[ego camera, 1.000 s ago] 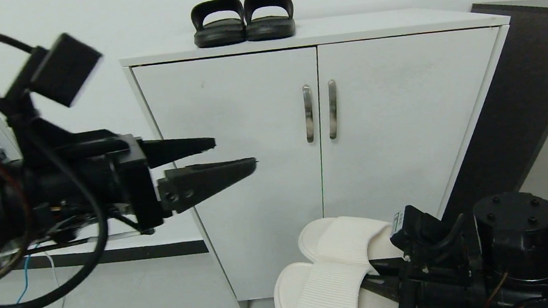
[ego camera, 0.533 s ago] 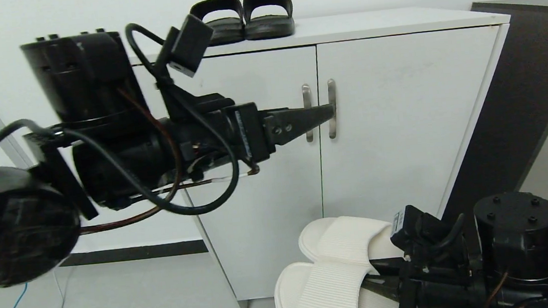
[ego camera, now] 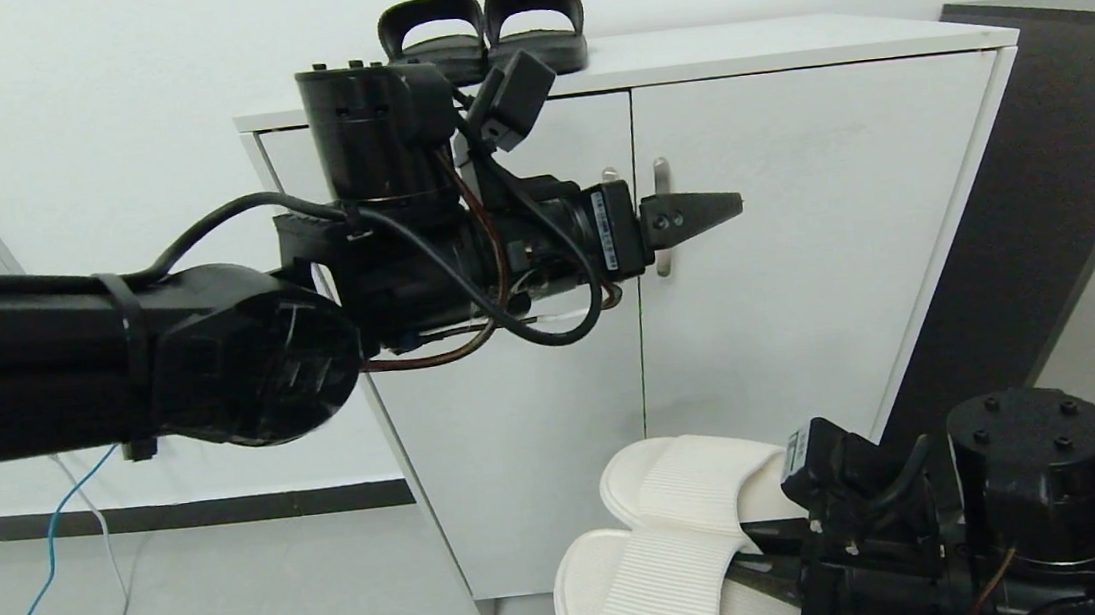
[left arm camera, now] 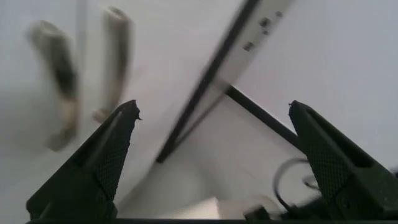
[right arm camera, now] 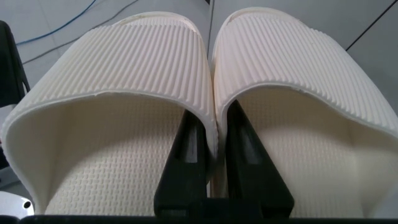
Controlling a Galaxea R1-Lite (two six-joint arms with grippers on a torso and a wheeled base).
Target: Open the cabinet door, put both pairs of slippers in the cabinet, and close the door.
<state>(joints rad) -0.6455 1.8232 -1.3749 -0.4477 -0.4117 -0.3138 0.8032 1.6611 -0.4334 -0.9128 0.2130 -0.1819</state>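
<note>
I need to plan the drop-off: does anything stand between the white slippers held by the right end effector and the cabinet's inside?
Yes. Both cabinet doors are shut, closing off the inside in front of the white slippers. The open left end effector is at the handles but grips neither.

The right end effector grips a pair of cream slippers that are pressed side by side. One black finger is inside each slipper, and the inner edges of the two ribbed straps are pinched between them. Beyond the toes of the slippers is grey floor, with a blue cable lying on it.
</note>
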